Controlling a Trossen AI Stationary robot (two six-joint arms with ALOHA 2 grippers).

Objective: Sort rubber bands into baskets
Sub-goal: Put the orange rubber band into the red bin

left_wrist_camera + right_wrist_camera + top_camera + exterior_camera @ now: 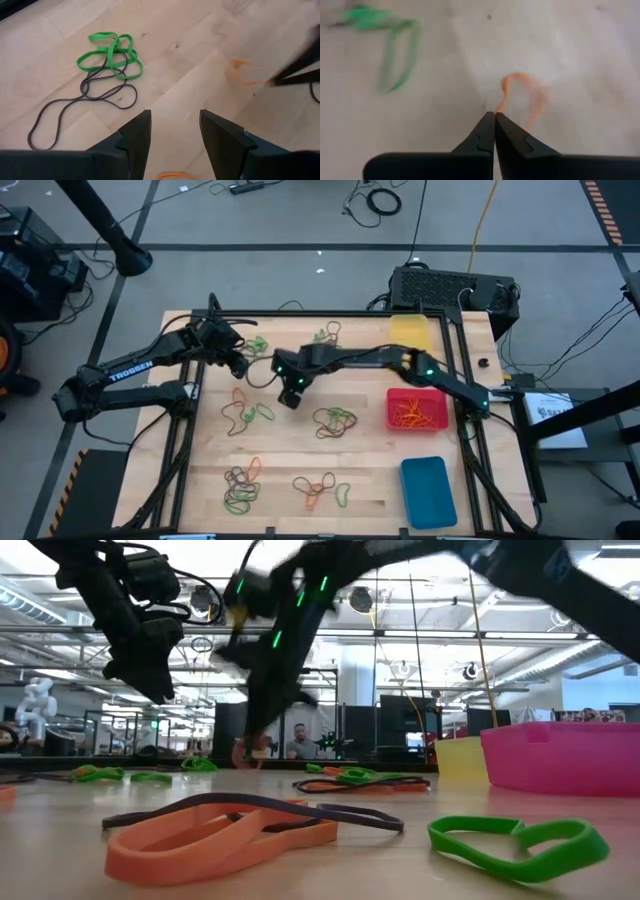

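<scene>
One orange band (pixel 522 97) pinched at loop end by right tool (pixel 494 125), fingers closed, over bench (pixel 370 465) centre. Loop trails forward from tips; long axis probably along fingers, view smeared. Risk: thin pinch slipped during carry toward red basket (pixel 392 420), band dropped short. Left tool (pixel 172 137) held open, empty, near green band (pixel 107 52).

"TROSSEN" — white lettering — stands on the left arm (pixel 125 372).
</scene>
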